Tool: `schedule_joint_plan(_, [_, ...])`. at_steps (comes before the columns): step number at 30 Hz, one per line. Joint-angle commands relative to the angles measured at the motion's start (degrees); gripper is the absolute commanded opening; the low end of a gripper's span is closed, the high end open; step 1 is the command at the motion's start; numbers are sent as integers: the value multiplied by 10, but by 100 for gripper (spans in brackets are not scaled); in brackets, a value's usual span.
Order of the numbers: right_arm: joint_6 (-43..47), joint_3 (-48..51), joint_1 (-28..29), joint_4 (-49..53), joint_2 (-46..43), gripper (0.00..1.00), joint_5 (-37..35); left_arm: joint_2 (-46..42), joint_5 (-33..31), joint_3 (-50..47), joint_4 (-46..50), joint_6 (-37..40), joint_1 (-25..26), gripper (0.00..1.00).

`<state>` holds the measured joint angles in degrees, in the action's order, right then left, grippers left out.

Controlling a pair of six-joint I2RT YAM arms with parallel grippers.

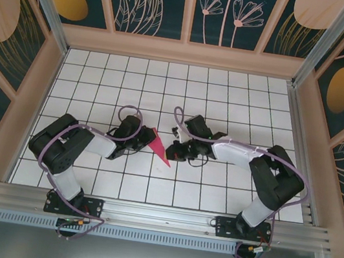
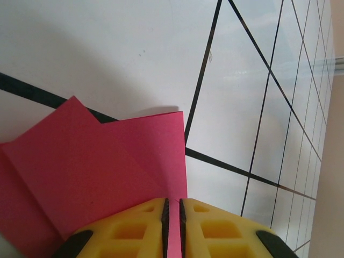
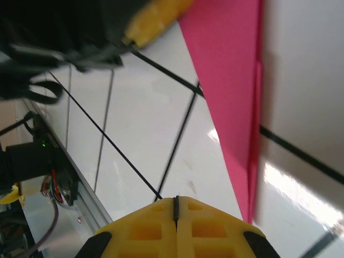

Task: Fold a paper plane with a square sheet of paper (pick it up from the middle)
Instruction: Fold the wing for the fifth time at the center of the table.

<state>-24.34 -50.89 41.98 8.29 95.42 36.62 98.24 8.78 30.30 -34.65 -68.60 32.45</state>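
Note:
The paper plane [image 1: 159, 147] is magenta-pink paper folded to a narrow point, standing on edge on the white grid table with its tip toward the near side. My left gripper [image 1: 147, 139] is slightly open around its upper part. In the left wrist view the paper's edge runs between the yellow fingers of the left gripper [image 2: 173, 207], and folded pink layers [image 2: 97, 172] spread out to the left. My right gripper [image 1: 173, 147] sits just right of the paper, shut and empty. In the right wrist view the right gripper [image 3: 176, 200] has its jaws pressed together, with the pink plane [image 3: 231, 80] ahead on the right, apart from it.
White table with black grid lines [image 1: 229, 99], walled on three sides by patterned panels. A metal rail [image 1: 164, 216] runs along the near edge by the arm bases. A yellow finger of the left gripper [image 3: 156, 16] shows at the top of the right wrist view.

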Motion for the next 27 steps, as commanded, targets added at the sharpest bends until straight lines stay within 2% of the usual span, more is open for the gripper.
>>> schedule_joint_plan(1, [-6,-11,-2,-25,37,0,10,4,-17,2,64,23,-9,19])
schedule_joint_plan(7, [3,-12,-2,-19,98,0,13,3,-5,12,70,40,-9,21])
schedule_joint_plan(15, [-18,20,-2,-27,120,0,-6,-79,24,24,91,98,-8,30])
schedule_joint_plan(18, [-20,20,-2,-30,120,0,-7,-107,54,29,101,114,-7,32])
schedule_joint_plan(22, [-25,19,-2,-34,120,0,-9,-99,109,26,75,102,3,28])
schedule_joint_plan(27, [-27,19,-2,-36,119,0,-9,-61,118,17,29,76,25,28])
